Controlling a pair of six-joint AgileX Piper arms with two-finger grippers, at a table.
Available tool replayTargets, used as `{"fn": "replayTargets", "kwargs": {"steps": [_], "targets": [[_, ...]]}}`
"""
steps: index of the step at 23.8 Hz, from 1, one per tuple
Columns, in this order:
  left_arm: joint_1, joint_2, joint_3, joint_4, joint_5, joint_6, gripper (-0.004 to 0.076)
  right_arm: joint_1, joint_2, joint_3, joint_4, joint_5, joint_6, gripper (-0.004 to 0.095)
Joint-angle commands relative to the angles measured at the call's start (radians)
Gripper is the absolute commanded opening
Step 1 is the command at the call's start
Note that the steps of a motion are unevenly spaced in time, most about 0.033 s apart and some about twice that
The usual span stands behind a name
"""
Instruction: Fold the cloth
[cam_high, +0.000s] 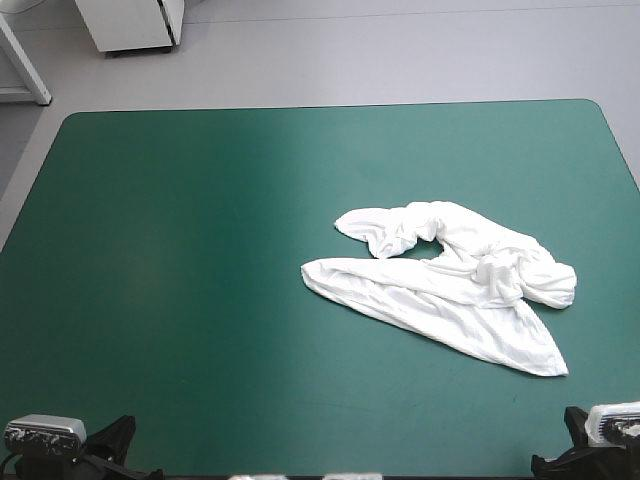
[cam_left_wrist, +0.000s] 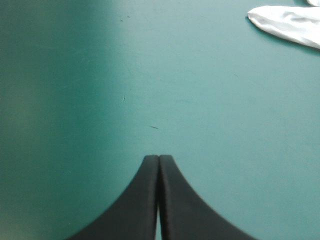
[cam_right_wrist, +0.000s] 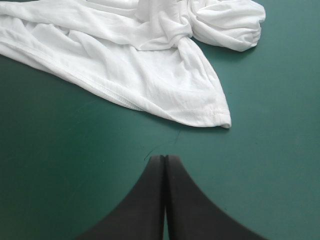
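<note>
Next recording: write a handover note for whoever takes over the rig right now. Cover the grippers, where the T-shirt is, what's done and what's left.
Left gripper: fingers shut, empty, over bare table, well clear of the T-shirt.
Right gripper: fingers shut, empty; a hemmed corner of the T-shirt lies just ahead of it, not touched.
T-shirt: crumpled, twisted heap on the table's right half, nearer the right arm.
Done: nothing, no fold made.
Left: spread it flat, then fold it.
</note>
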Motion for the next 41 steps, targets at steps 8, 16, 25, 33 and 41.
{"fn": "replayTargets", "kwargs": {"steps": [8,16,25,33,41], "targets": [[0.002,0.261,-0.223,-0.011,-0.041,0.152,0.0008,0.000,0.101,-0.181,-0.166,-0.009,0.043,-0.0009],[0.002,0.712,-0.537,-0.232,-0.079,0.250,0.0534,0.000,0.438,-0.468,-0.240,0.078,0.150,0.0439],[-0.149,1.192,-0.910,-0.228,-0.051,0.253,0.0463,0.000,0.690,-0.575,-0.280,0.078,0.201,0.0536],[-0.580,1.537,-1.035,0.174,-0.099,0.098,0.0463,0.000,0.709,-0.575,-0.307,0.078,0.209,0.0536],[-0.625,1.857,-1.234,0.170,0.001,0.123,0.0463,0.000,0.712,-0.575,-0.307,0.078,0.209,0.0533]]}}
